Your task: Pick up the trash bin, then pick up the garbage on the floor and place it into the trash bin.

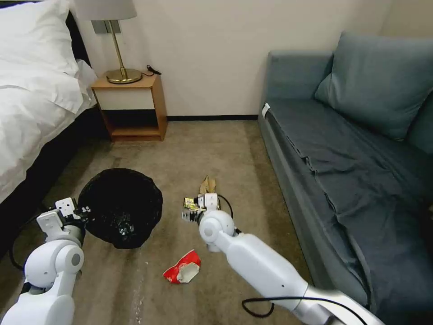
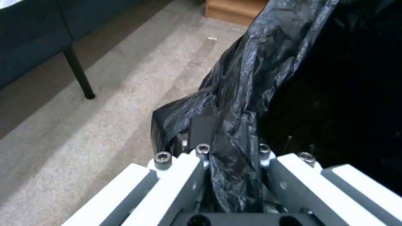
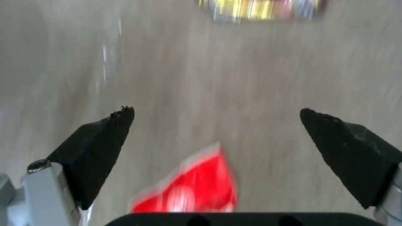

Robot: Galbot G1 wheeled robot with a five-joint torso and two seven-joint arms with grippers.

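Red packet lies back toward the robot from the open right end effector

Red-and-white, the packet (image 1: 182,269) is seen on the carpet (image 1: 216,149), between the two arms and nearer the robot's base than the right end effector (image 1: 191,212). That end effector is held low over the floor with its black fingertips (image 3: 110,147) spread wide and nothing between them. In the right wrist view the packet (image 3: 197,185) sits at the frame edge next the wrist, roughly centred between the fingers, so it is judged that a draw back toward the base is called for rather than a reach outward. Its long axis cannot be told with confidence.

A gold wrapper (image 1: 191,205) lies just beside the right end effector, and a tan wad (image 1: 208,184) a little beyond it, toward the wall.

The bin (image 1: 121,207) stands at the left, its black liner (image 2: 238,103) clamped in the left end effector (image 1: 80,210), whose fingers are closed on a fold of the plastic at the rim. The right arm is judged the nearer to all the litter; the bin lies to its left, near the packet.
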